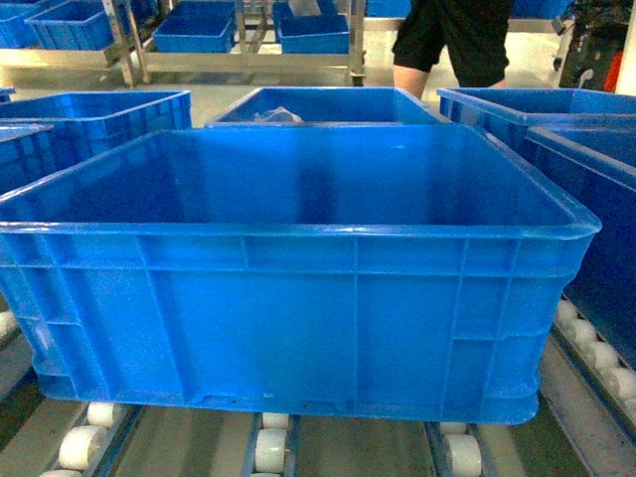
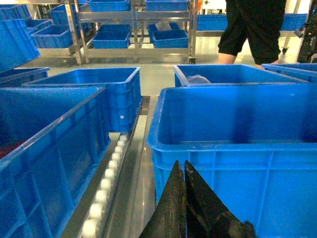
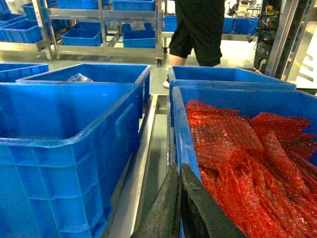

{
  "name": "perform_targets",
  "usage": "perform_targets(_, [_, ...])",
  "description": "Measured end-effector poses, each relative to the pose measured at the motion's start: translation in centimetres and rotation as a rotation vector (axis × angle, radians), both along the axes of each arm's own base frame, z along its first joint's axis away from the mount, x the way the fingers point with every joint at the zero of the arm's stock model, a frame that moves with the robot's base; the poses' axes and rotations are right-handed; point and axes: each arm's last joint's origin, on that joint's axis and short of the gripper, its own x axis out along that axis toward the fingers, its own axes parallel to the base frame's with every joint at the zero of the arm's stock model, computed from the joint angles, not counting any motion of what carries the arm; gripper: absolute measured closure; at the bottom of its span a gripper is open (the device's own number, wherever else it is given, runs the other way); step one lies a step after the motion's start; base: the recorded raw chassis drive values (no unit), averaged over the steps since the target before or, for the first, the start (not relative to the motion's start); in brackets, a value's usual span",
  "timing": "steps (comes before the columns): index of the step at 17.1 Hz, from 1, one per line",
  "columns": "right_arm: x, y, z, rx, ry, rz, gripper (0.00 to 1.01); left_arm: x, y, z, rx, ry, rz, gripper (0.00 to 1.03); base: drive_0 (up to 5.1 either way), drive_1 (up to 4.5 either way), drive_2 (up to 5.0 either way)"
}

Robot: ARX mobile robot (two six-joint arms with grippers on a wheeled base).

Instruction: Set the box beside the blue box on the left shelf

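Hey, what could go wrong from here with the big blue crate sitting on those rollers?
1. The box sits on free-turning white wheels, so a nudge might send it rolling along the left shelf.
2. Neighbouring crates are close on both sides: one to the left and one holding red bubble wrap. Rims could catch.
3. Both the left hand and the right hand look shut and hold nothing, so the box is unrestrained.

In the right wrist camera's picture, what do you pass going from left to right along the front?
Empty blue box → grey metal rail → closed black right gripper → blue crate full of red bubble wrap.
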Motion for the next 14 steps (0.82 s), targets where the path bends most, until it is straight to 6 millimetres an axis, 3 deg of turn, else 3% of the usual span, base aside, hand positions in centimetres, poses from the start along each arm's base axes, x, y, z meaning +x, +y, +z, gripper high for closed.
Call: perform_targets(14, [-2.4, 0.0, -0.3, 0.000, 0.006, 0.001, 1.00, -2.6, 0.0, -0.4, -0.001, 0.014, 0.002, 1.02, 0.0, 0.00, 0.0])
